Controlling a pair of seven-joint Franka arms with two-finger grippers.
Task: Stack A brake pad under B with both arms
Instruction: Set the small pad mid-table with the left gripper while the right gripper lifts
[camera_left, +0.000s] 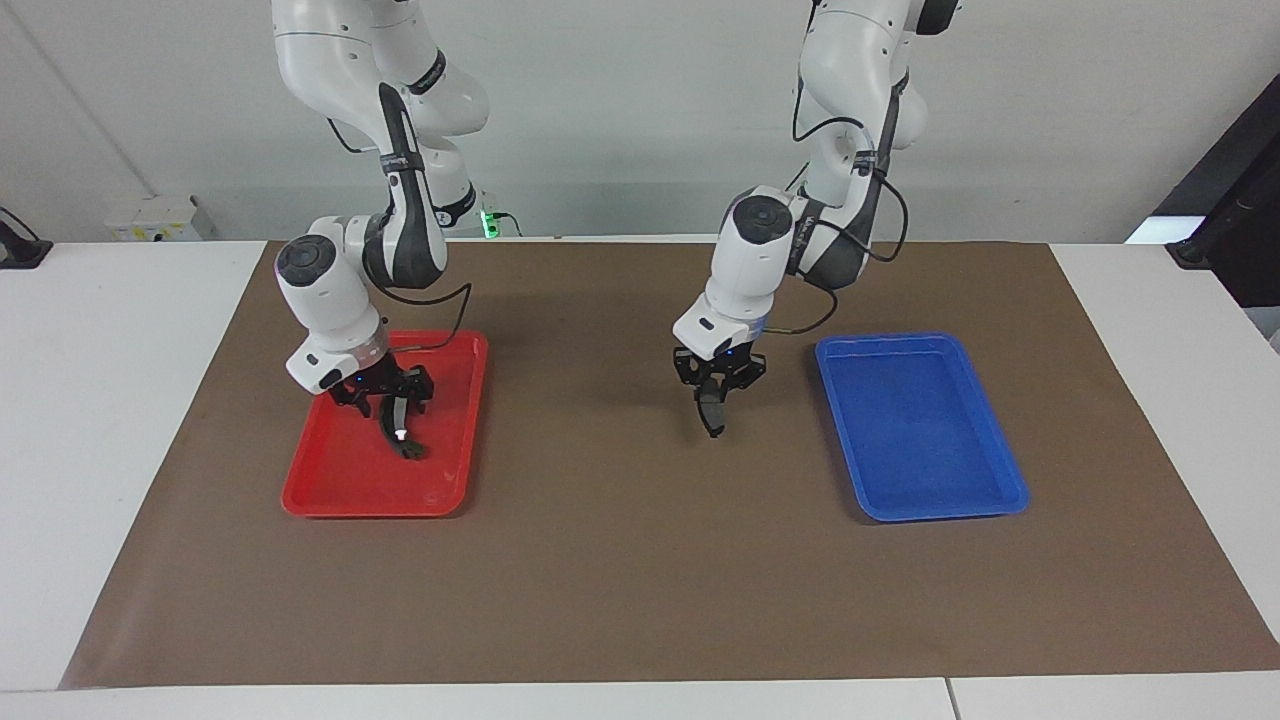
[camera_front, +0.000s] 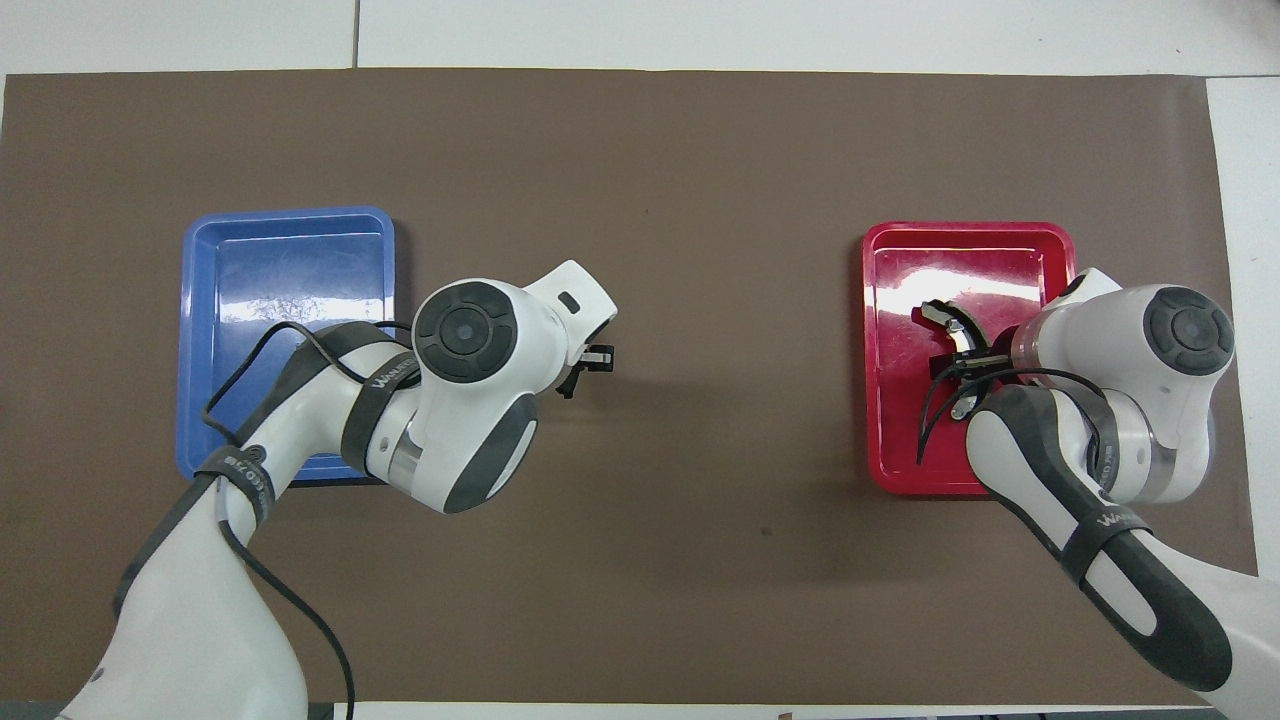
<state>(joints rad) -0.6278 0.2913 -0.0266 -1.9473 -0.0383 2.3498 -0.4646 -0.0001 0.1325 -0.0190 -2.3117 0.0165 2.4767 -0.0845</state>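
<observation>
The short dark grey brake pad A (camera_left: 712, 412) hangs end-down in my left gripper (camera_left: 716, 395), which is shut on it, up in the air over the brown mat between the two trays. In the overhead view the left gripper (camera_front: 588, 366) shows past the wrist and the pad is mostly hidden. The long crescent brake shoe B (camera_left: 404, 438), with its shiny spot, lies in the red tray (camera_left: 300, 500). My right gripper (camera_left: 388, 403) is down at the shoe's middle. The shoe also shows in the overhead view (camera_front: 945, 320), with the right gripper (camera_front: 965, 362) across its middle.
The blue tray (camera_left: 930, 440) stands at the left arm's end of the mat and holds nothing; it also shows in the overhead view (camera_front: 280, 260). The red tray (camera_front: 890, 470) stands at the right arm's end. A brown mat (camera_left: 620, 560) covers the table.
</observation>
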